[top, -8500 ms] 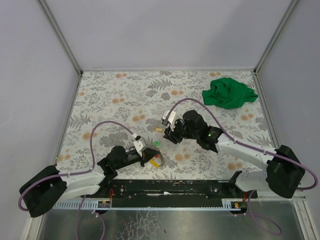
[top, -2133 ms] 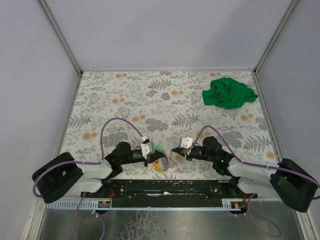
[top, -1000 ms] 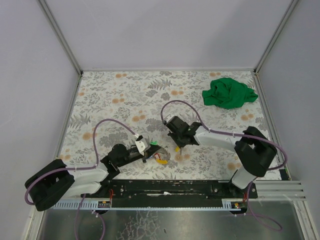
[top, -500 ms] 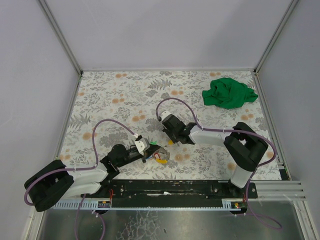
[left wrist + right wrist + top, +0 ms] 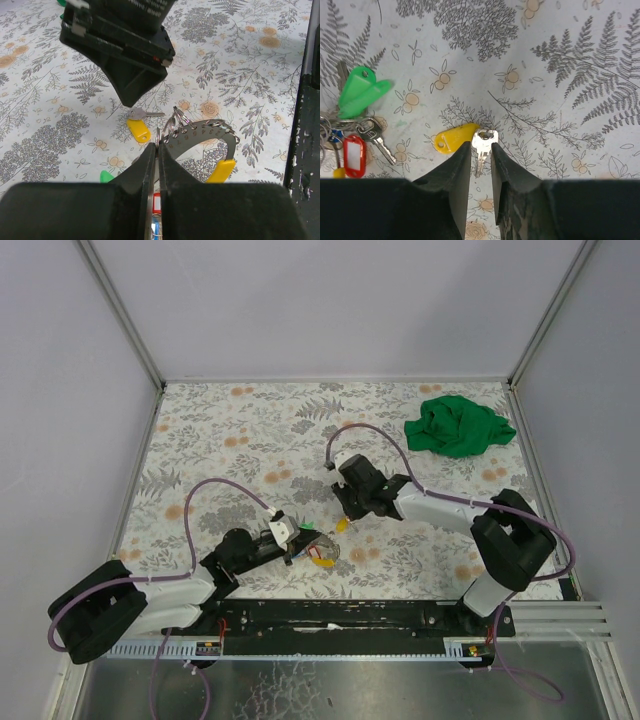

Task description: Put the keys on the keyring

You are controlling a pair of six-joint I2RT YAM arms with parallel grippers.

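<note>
The yellow key point(image 5: 456, 138) lies flat on the counter point(image 5: 580, 60); its silver part sits right in the gap between the two fingers of my right tool point(image 5: 480, 146); those fingers are a little bit apart, and I cannot tell if they touch the key. The green key point(image 5: 362, 92) lies near it on the counter, just beside the keyring point(image 5: 200, 131); I cannot tell if it hangs on the ring. The keyring is a thin grey loop with a red tag point(image 5: 354, 155) and a little yellow tag point(image 5: 221, 170) on it; my left tool point(image 5: 158, 152) is squeezed tight on its thin wire, close to the near edge of the counter. My two tools are near each other, with the yellow key between them. The big green cloth point(image 5: 458, 427) lies well apart, in the far right corner.
</note>
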